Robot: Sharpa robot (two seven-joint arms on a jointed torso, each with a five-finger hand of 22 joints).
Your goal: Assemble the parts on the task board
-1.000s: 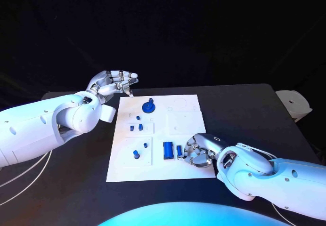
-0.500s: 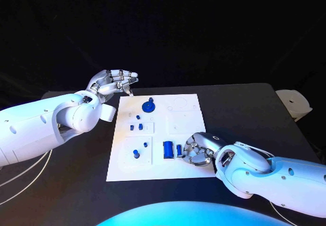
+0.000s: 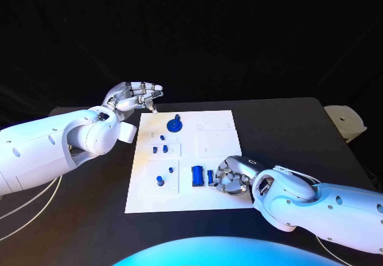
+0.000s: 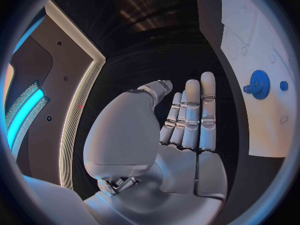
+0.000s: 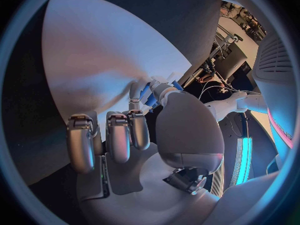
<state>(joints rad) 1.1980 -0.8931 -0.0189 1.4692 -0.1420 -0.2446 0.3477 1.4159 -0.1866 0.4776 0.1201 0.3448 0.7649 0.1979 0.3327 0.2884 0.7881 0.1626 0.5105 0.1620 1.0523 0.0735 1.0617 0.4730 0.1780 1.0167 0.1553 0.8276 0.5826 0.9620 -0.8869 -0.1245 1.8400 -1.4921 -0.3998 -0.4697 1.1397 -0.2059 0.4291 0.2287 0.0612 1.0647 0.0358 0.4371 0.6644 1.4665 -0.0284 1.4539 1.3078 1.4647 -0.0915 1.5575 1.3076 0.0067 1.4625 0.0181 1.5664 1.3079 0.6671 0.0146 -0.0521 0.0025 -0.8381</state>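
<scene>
1. Since a second ago the right hand [image 3: 229,177] has barely shifted at the task board [image 3: 215,205]'s near right edge; judgement: the pickup is under way, not finished.
2. The right wrist view shows what the head view hides: fingers [image 5: 139,127] pinching a small blue part [image 5: 149,98].
3. The left hand [image 3: 132,97] stays raised off the board's far left corner, fingers apart, empty; the blue gear [image 4: 259,81] lies nearby on the board.

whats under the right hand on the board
The right hand rests over the task board's near right part. Beside its fingers lie two blue parts, a wider one and a slim one; blue shows at its fingertips. Anything beneath the palm is hidden.
</scene>
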